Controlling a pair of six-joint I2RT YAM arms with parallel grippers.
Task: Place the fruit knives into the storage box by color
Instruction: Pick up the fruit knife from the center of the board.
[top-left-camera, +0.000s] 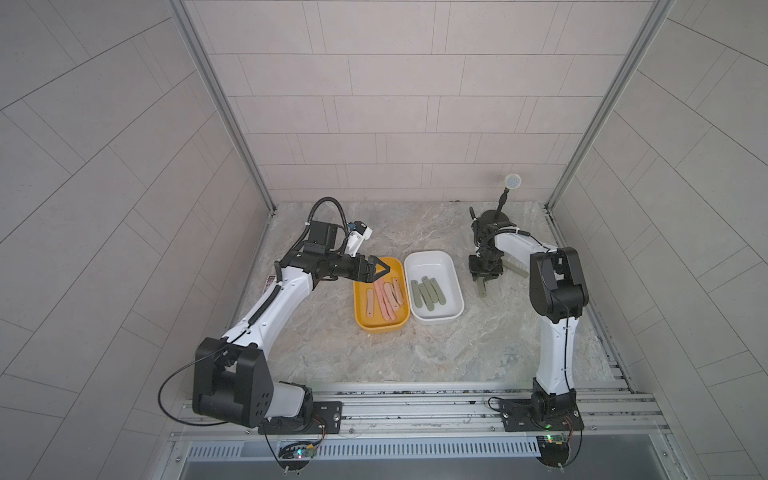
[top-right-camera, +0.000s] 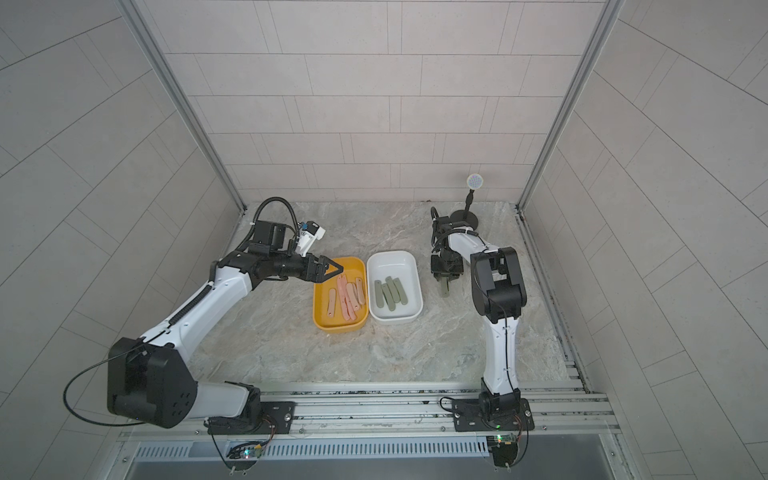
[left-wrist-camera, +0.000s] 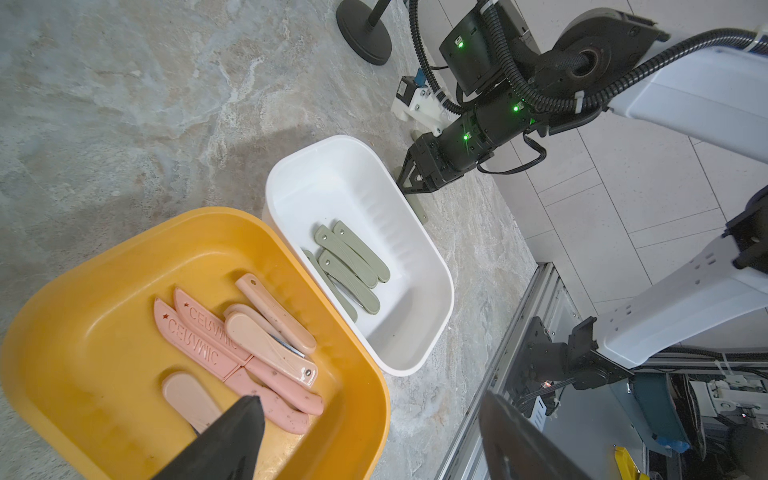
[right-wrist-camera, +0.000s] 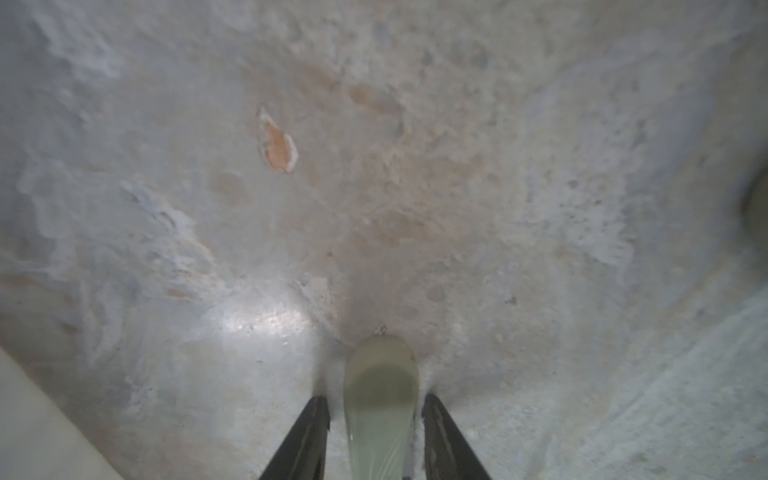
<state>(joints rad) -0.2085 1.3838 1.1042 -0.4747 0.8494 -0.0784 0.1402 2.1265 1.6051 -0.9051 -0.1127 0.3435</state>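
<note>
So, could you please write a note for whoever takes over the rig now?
Left gripper: open, empty, over the far end of the yellow box.
Right gripper: jaws flank a grey-green knife on the table; grip unclear.
Done: pink knives in yellow box, grey-green knives in white box.
Left: that knife and a second knife beside the right arm, for the white box.

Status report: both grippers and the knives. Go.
Left gripper open over yellow box, pink knives inside. Right gripper straddling grey-green knife beside white box, grip unclear. One more green knife loose on table. Nothing blocking.
</note>
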